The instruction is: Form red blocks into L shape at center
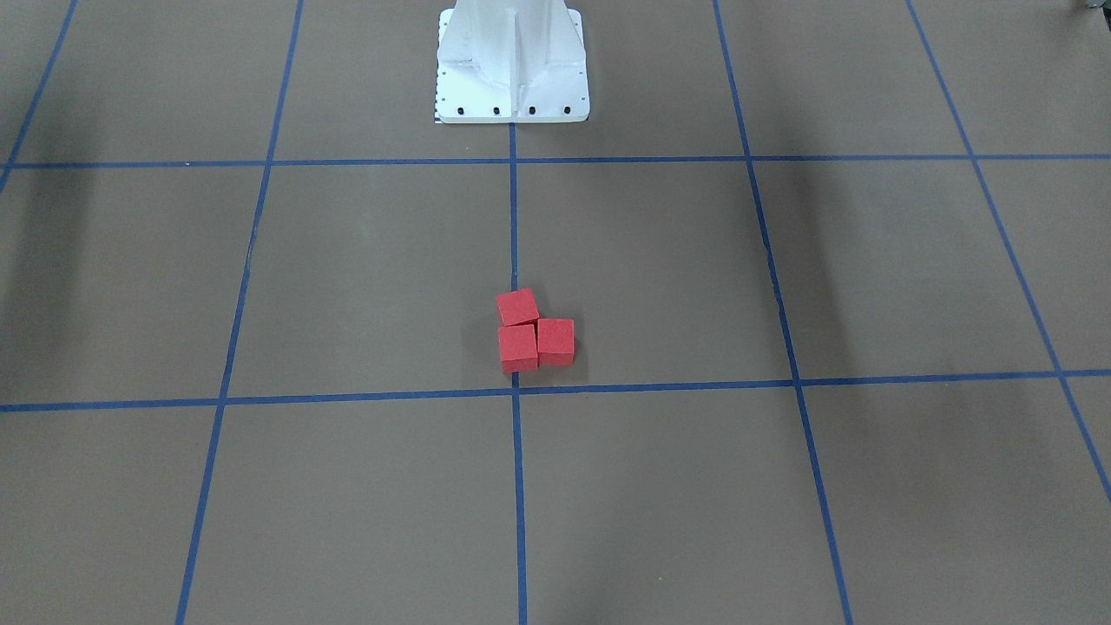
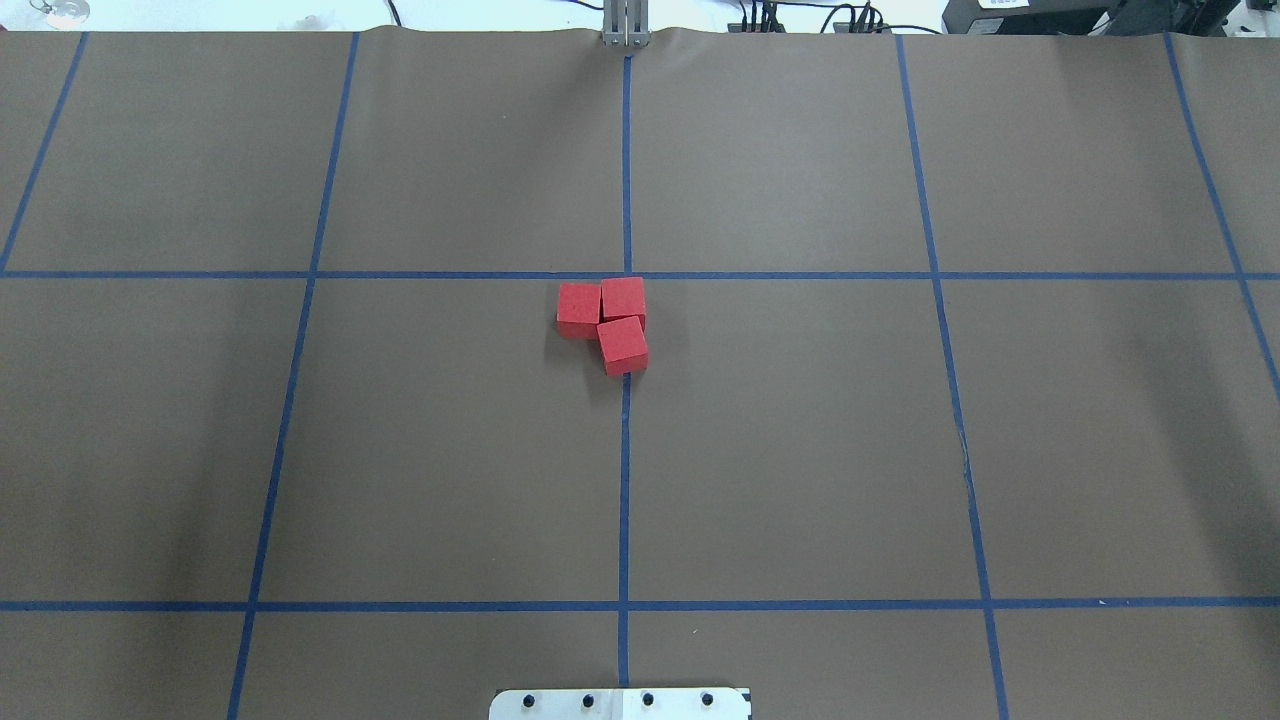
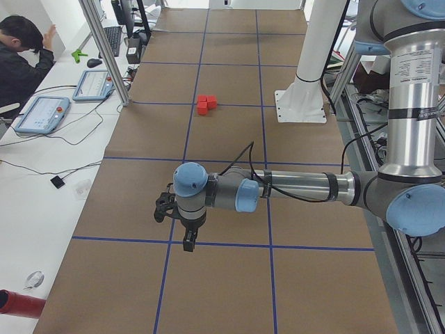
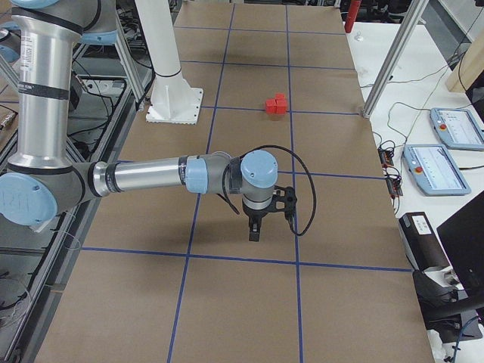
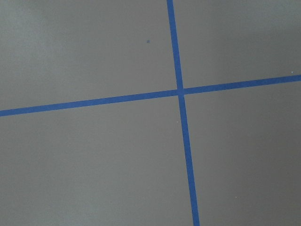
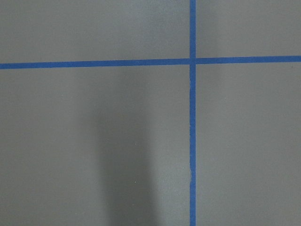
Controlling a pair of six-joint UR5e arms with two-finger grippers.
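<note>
Left claw, right claw hanging well apart from red blocks, these lying inward at bench middle; neither looking nearer. Claws open or closed: cannot tell.

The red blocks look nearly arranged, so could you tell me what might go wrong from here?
The block nearest the robot sits twisted against the other two red blocks, and all three touch; squaring it could shove its neighbours out of line. The cluster lies just on the far side of the center, not on it, so it might be judged off-centre.
</note>
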